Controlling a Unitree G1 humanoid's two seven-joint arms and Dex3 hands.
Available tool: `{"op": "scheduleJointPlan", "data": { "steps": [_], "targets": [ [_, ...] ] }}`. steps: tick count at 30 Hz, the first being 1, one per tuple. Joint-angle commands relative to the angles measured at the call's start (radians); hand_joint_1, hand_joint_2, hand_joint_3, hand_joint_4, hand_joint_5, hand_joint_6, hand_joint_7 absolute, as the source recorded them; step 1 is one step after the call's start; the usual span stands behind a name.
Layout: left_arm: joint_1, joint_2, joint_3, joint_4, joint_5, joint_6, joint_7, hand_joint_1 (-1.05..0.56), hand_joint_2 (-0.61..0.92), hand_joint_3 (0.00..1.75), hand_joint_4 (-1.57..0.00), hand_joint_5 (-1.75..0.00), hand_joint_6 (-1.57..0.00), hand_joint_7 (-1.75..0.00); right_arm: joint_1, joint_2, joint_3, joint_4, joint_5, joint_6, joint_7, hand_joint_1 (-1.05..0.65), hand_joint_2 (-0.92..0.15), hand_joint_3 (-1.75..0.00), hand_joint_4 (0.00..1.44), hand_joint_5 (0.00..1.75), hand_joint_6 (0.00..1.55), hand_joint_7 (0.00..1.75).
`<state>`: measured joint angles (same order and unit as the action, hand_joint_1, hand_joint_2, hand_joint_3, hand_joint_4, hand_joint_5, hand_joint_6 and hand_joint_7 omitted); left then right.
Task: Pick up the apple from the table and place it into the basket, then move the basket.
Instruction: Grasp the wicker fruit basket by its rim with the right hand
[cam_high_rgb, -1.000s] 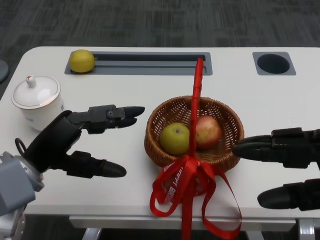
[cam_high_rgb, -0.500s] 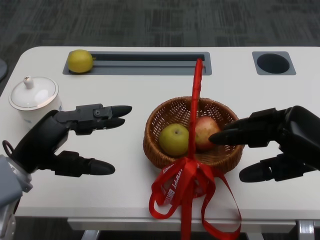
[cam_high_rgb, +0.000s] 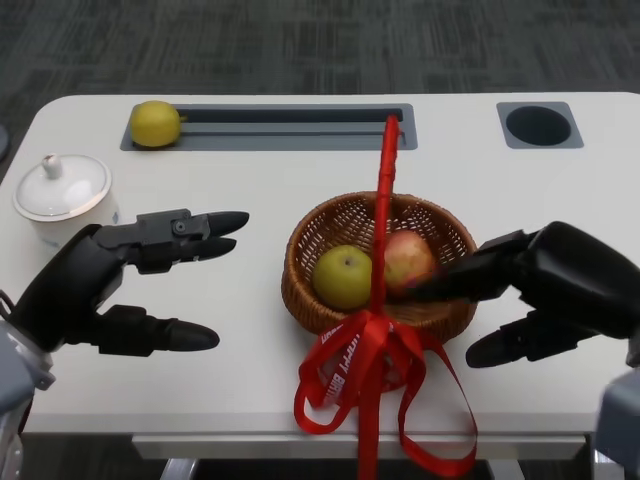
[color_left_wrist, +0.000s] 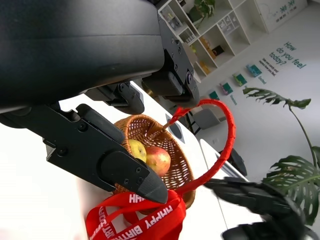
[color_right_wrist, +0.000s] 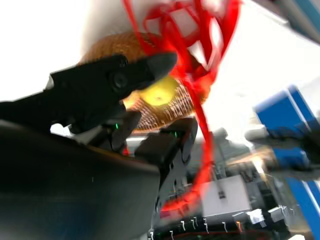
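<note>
— White tabletop (cam_high_rgb: 250, 330) fills the head view, with dark carpet behind it. How do the hands stand?

— The left hand (cam_high_rgb: 110, 285) hovers over the table to the left of the basket (cam_high_rgb: 305, 300), well apart from it. Its fingers (cam_high_rgb: 200, 225) stretch toward the basket with the thumb spread below them, and it holds nothing.

— And the right hand (cam_high_rgb: 545, 295)?

— It is at the basket's right side. The upper fingers reach over the rim toward the apple (cam_high_rgb: 405, 258), while the thumb lies low outside the wicker wall. Whether the fingertips touch the apple or the rim cannot be told; the right wrist view is too blurred to settle it.

— Where is the apple?

— Inside the basket, on its right half, reddish, just beside a yellow-green fruit (cam_high_rgb: 342, 277) on the left half. The left wrist view shows the two fruits side by side in the wicker bowl (color_left_wrist: 177, 160).

— What else belongs to the basket?

— A red handle (cam_high_rgb: 383, 190) arches over it, and a red ribbon (cam_high_rgb: 360, 380) is tied at the near side, its loops hanging past the table edge.

— Further out?

— A white lidded pot (cam_high_rgb: 62, 195) is at the left edge, and a yellow fruit (cam_high_rgb: 155, 123) rests at the end of a grey recessed tray (cam_high_rgb: 300, 120) along the far side. A round dark opening (cam_high_rgb: 538, 125) sits in the far right corner.
</note>
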<state>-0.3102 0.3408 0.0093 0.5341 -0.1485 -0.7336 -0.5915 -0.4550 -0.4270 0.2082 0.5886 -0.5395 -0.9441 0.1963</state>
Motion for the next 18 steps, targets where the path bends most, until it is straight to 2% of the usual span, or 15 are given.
{"op": "scheduleJointPlan", "data": {
  "steps": [1,10,18],
  "targets": [
    [0.008,0.020,0.014,-0.021,-0.001,0.011,-0.001,-0.54,0.74,0.00,-0.66,0.00,-0.59,0.00,-0.079,-0.004,0.077,0.120,-0.098,0.016,-0.044,-0.52,-0.84,0.00,0.79,0.01,0.71,0.01],
    [0.014,0.010,0.014,-0.032,0.005,0.009,0.006,-0.55,0.74,0.00,-0.67,-0.01,-0.61,-0.01,-0.205,0.045,0.251,0.352,-0.213,0.025,-0.154,-0.46,-0.81,0.00,0.83,0.02,0.75,0.02],
    [0.028,0.001,0.013,-0.050,-0.002,0.015,0.006,-0.55,0.74,0.00,-0.68,0.00,-0.61,0.00,-0.287,0.095,0.409,0.488,-0.335,0.054,-0.319,-0.48,-0.80,0.00,0.86,0.02,0.77,0.01]
  ]
}}
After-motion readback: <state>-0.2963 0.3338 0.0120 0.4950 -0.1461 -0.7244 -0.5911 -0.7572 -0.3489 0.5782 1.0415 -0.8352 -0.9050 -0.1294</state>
